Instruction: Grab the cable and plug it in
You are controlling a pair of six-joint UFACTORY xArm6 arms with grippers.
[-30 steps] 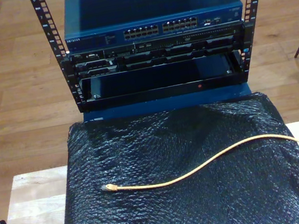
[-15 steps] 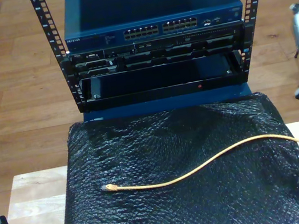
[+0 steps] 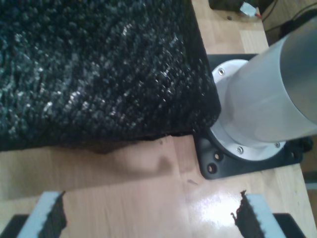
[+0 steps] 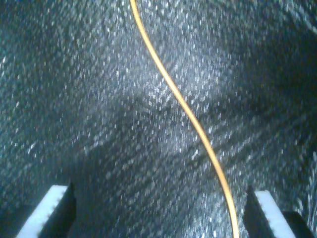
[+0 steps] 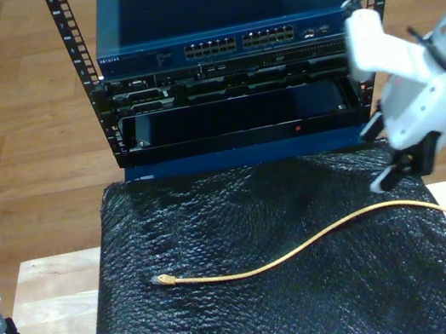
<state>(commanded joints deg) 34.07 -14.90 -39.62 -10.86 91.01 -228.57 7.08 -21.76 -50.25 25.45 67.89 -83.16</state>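
cable [image 5: 306, 243] lying across black mat [image 5: 233, 321], long axis side to side in exterior view, plug [image 5: 163, 279] toward exterior view's left, my second gripper [image 4: 158, 213] spread above cable, my first gripper [image 3: 148, 213] spread, empty

Black padded mat [image 5: 255, 300]: lying flat over the bench [image 5: 51, 292], its surface open to approach from above.
Cable [image 5: 306, 243]: snaking low across the mat, its plug end [image 5: 163, 279] lying with free mat on all sides.
Rack [image 5: 231, 88]: standing upright beyond the mat, closing off the far side.
My second pincer [image 5: 396, 169]: hanging spread above the mat at the exterior view's right.
Arm base [image 3: 247, 124]: crowding the mat's corner beside my first pincer [image 3: 148, 218].
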